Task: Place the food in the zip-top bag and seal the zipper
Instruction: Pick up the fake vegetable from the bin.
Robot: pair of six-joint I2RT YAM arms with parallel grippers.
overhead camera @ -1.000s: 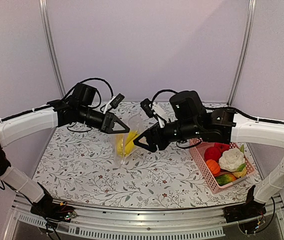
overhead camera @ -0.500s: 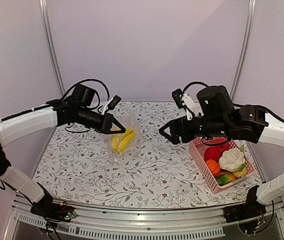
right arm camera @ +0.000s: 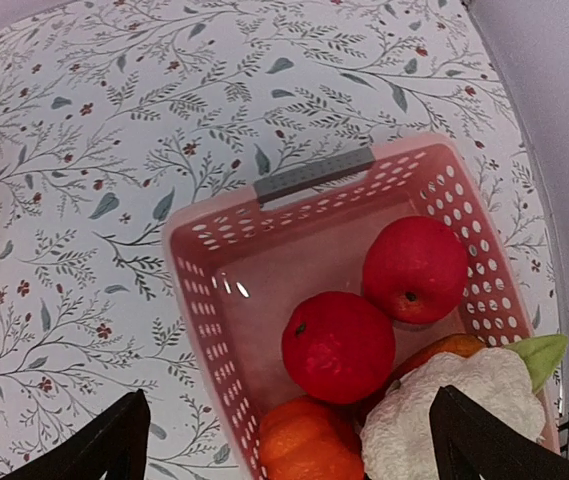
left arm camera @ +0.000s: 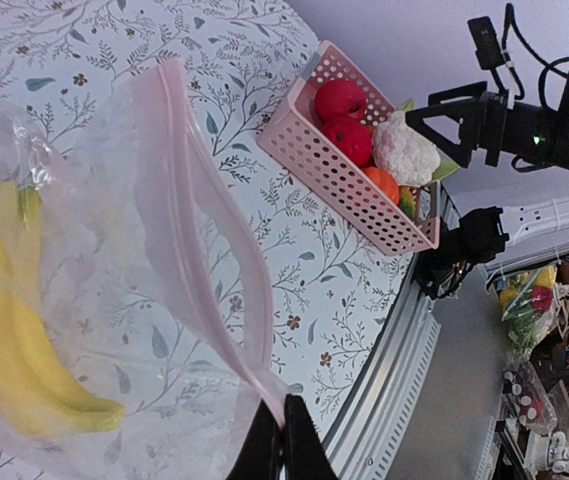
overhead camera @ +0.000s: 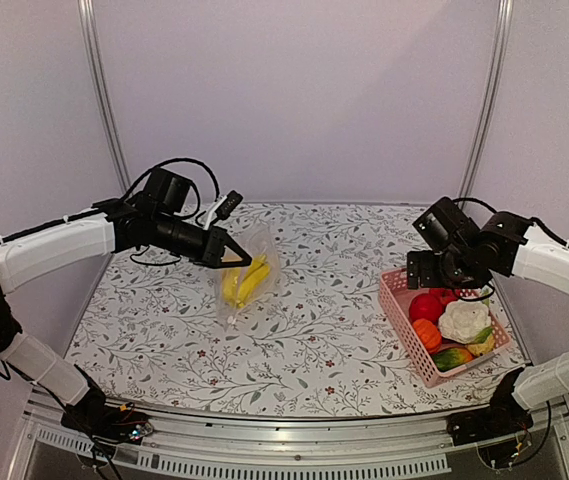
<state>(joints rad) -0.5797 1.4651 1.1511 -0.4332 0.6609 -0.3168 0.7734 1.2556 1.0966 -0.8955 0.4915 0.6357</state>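
The right arm has swung from mid-desk to above the basket (overhead camera: 401, 322), right fingers (right arm camera: 119, 440) spread wide over two red fruits (right arm camera: 338, 346), an orange piece (right arm camera: 304, 445) and the cauliflower (right arm camera: 454, 410). The left fingers (left arm camera: 299, 455) stay pinched on the zipper (left arm camera: 214, 270). The bag (overhead camera: 254, 262), left of centre on the desk (overhead camera: 314, 335), holds the banana (left arm camera: 9, 330).
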